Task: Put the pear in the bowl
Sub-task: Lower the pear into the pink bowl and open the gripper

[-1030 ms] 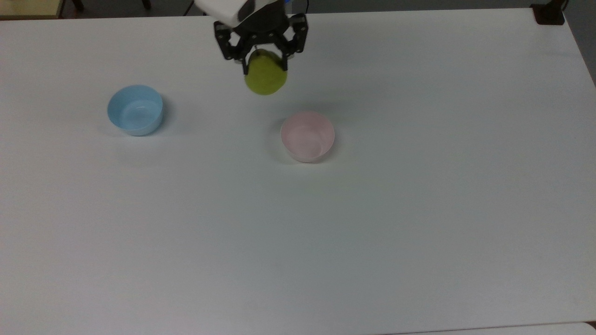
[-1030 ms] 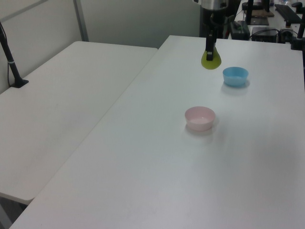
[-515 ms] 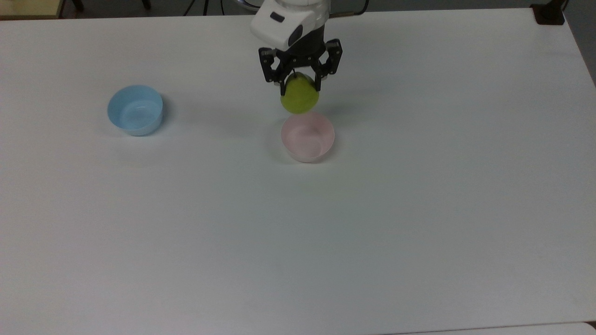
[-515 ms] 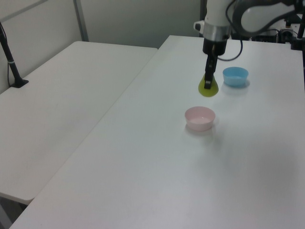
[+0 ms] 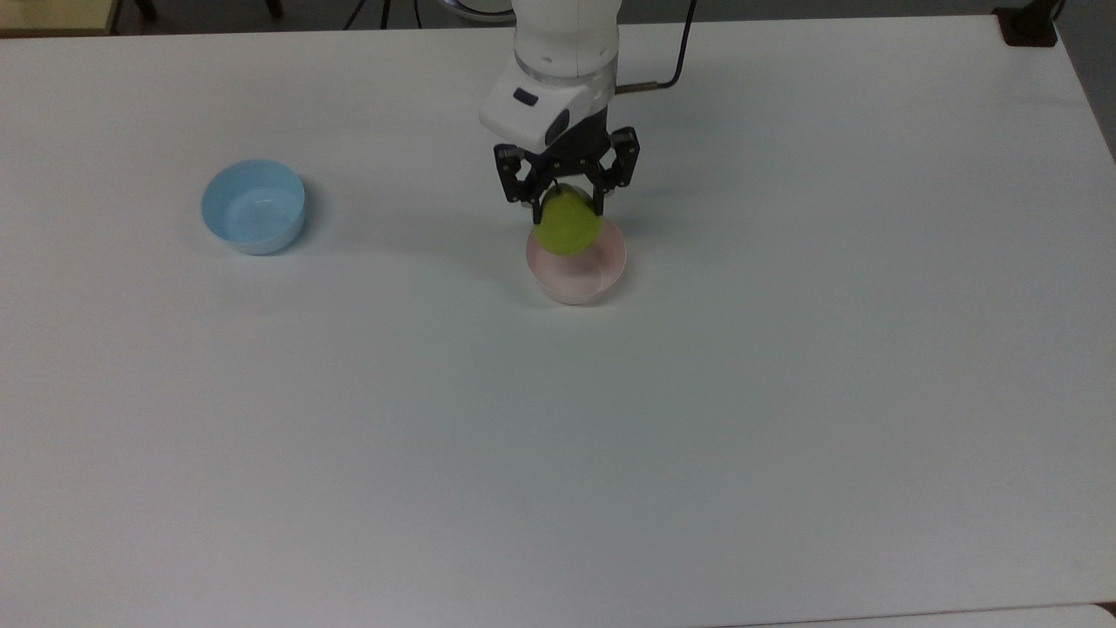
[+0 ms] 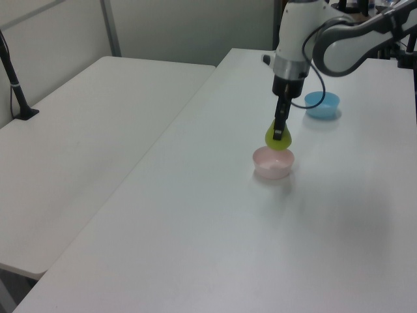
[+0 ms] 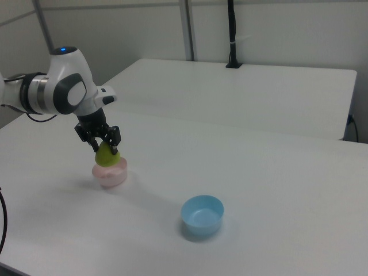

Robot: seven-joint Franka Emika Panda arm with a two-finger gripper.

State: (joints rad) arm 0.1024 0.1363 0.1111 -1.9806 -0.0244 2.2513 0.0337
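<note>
My gripper (image 5: 568, 209) is shut on the top of the yellow-green pear (image 5: 567, 230), which hangs just above the pale pink bowl (image 5: 584, 274). In the top view the pear covers the bowl's upper-left rim. The left view shows the pear (image 6: 278, 137) hanging from my gripper (image 6: 279, 133) right over the bowl (image 6: 273, 165). In the right view my gripper (image 7: 104, 145) holds the pear (image 7: 107, 156) with its base at the rim of the bowl (image 7: 110, 175).
A light blue bowl (image 5: 254, 206) stands on the white table (image 5: 558, 436) well off to the top view's left of the pink bowl; it also appears as the blue bowl (image 6: 322, 104) and blue bowl (image 7: 202, 215). A second white table (image 6: 85, 130) adjoins.
My gripper has carried the pear down and toward the pink bowl, from well above and beside it to just over its rim. Both bowls stayed put.
</note>
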